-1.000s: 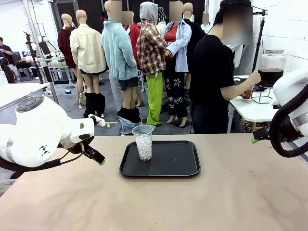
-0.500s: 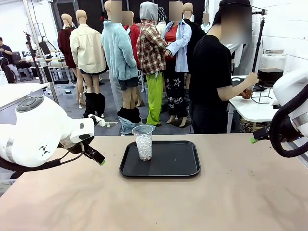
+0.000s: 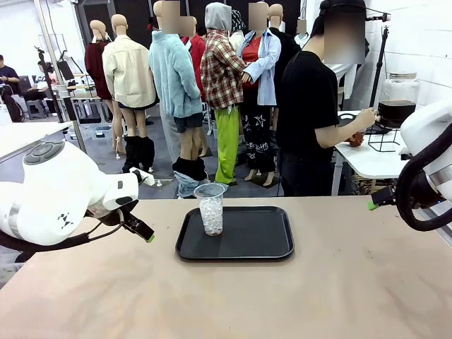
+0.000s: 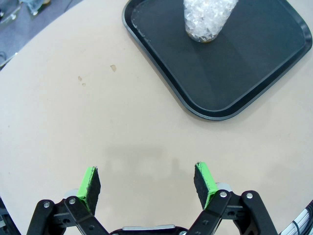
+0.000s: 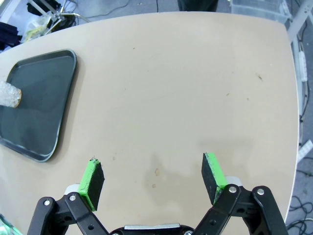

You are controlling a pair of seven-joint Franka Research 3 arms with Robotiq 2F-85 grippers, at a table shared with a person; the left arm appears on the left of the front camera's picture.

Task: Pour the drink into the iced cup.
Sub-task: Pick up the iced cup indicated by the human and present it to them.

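Note:
The iced cup (image 3: 210, 208), clear plastic and filled with ice, stands upright at the left end of a black tray (image 3: 247, 236) in the middle of the table. My left gripper (image 3: 145, 233) hovers open to the left of the tray, with nothing between its fingers. In the left wrist view my gripper (image 4: 146, 183) points at bare table, the iced cup (image 4: 208, 19) and tray (image 4: 244, 73) lying ahead. My right gripper (image 5: 152, 182) is open over bare table at the right. Behind the table a person holds a small cup of reddish-brown drink (image 3: 357, 138) at a side table.
A glass dispenser jar (image 3: 397, 106) with dark liquid stands on a wire rack on the white side table behind the right end. The right wrist view has the tray (image 5: 39, 112) far off to the left and the table's edge to the right.
The person's hand with the small cup has shifted slightly left, away from the dispenser. Both arms and the iced cup have stayed still.

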